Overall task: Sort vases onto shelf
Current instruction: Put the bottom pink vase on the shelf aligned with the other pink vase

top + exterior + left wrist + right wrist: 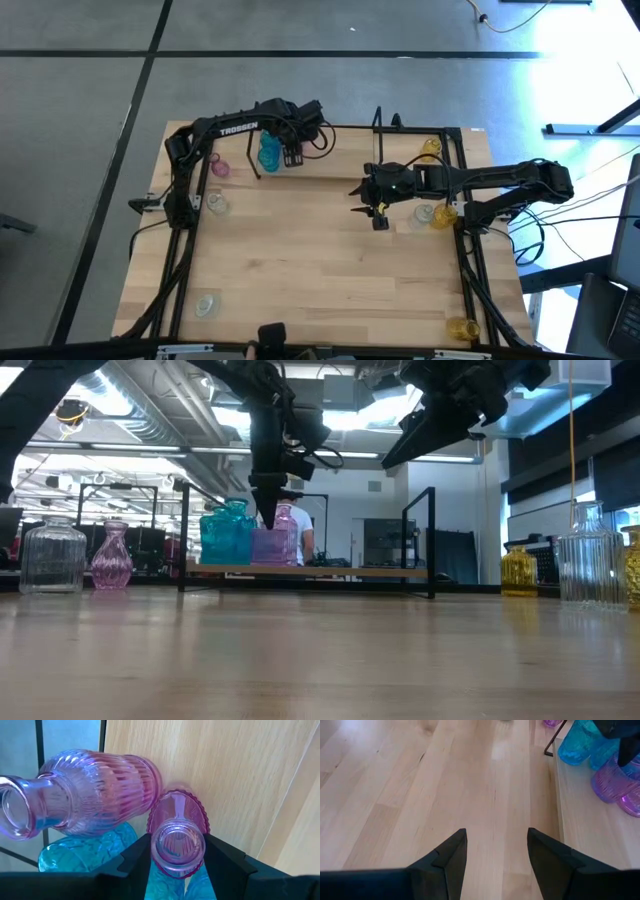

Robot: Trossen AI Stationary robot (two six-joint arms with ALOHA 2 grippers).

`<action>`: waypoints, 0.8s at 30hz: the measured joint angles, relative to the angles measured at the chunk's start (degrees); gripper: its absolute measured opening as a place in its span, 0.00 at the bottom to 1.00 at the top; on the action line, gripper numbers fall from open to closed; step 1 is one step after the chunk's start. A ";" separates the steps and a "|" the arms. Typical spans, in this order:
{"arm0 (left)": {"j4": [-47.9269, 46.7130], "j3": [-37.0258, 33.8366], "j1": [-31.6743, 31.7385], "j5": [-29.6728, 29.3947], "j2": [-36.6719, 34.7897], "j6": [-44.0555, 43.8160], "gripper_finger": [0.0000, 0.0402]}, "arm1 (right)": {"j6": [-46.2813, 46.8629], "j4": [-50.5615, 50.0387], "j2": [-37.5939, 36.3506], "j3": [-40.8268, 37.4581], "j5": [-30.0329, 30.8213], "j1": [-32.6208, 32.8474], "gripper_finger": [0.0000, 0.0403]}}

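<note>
The shelf (340, 570) is a low wood plank with black wire ends at the table's far edge. On its left end stand teal vases (268, 152) and two ribbed pink vases. My left gripper (177, 845) hangs over them (290, 152), shut on one pink vase (177, 820). The second pink vase (95, 795) stands right beside it. A yellow vase (430, 148) sits on the table, right of the shelf. My right gripper (497, 845) is open and holds nothing. It hovers high over the table's right middle (378, 215). My left gripper holds the pink vase by its neck just under the mouth (177, 865), pinched between the two fingers. The fingers (137, 855) come from above, pointing down. The vase is upright, and in the low view its base (268, 550) appears to rest on the shelf plank.
On the table's left side stand a pink vase (219, 167) and two clear vases (215, 203) (205, 303). On the right are a clear vase (425, 213) and a yellow one (445, 213) close to my right arm, and another yellow vase (462, 327) at the near corner.
</note>
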 joint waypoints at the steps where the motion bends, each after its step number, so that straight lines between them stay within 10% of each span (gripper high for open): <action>1: 0.00 0.00 0.10 0.11 0.00 0.02 0.41 | 0.00 -0.01 0.00 0.00 -0.02 0.02 0.47; 24: -0.28 -0.02 0.08 -0.86 0.00 1.35 0.41 | 0.00 0.07 0.00 0.00 0.07 0.01 0.47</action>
